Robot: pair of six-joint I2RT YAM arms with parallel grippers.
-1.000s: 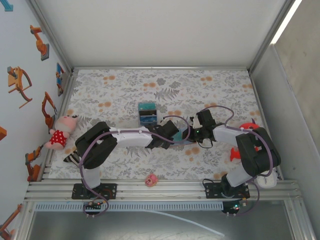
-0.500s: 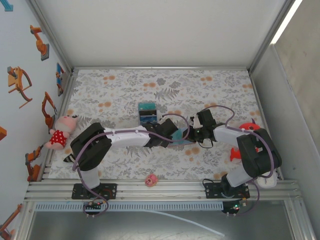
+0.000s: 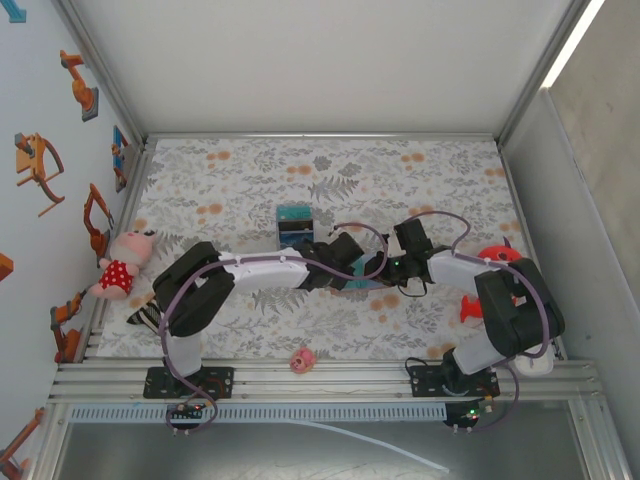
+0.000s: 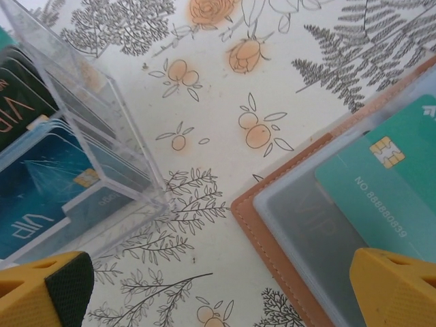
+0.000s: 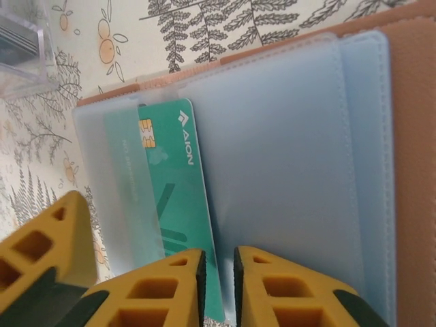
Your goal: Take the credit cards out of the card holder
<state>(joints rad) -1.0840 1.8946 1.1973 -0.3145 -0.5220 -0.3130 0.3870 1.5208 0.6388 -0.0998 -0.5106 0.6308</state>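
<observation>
Card holder (image 5: 412, 122) lies open on floral cloth (image 4: 225, 82), teal card (image 5: 178, 197) partly out of its pocket. Left gripper (image 4: 218, 289) spread wide above it. Right gripper (image 5: 218, 279) nearly closed at card's end; grip unclear.

We see a tan-brown card holder (image 5: 409, 102) with pale blue-grey pockets, and a teal card (image 5: 177, 204) with a gold chip and white lettering. The tablecloth (image 4: 225, 88) is white with grey ferns and orange blossoms. The right gripper (image 5: 216, 266) has yellow fingers (image 5: 293, 286).
</observation>
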